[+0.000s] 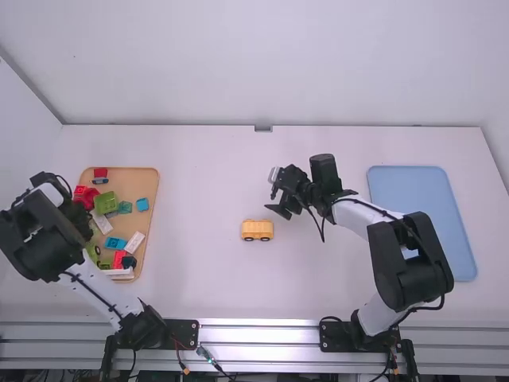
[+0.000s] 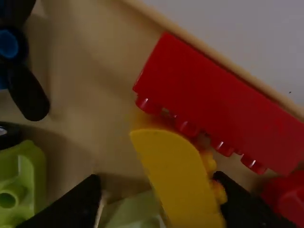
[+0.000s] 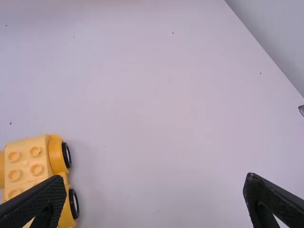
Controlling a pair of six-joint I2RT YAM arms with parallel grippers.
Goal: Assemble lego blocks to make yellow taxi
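High view shows the wheeled yellow car point(image 1: 257, 230) built on the table point(image 1: 199, 270), but the yellow block point(image 2: 183, 178) between the open fingers of the left gripper point(image 2: 159, 181) probably needs adding; the right gripper point(image 3: 156, 179) is open too.

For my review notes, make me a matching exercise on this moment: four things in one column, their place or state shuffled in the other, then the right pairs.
Things
1. Yellow wheeled piece
2. Light blue board
3. Tan tray
4. Right gripper

Place or state
A. On the table's left side, with loose blocks in it
B. Jaws open, nothing between them
C. On the table between the two arms
D. Flat on the table's right side

Right pairs: 1-C, 2-D, 3-A, 4-B
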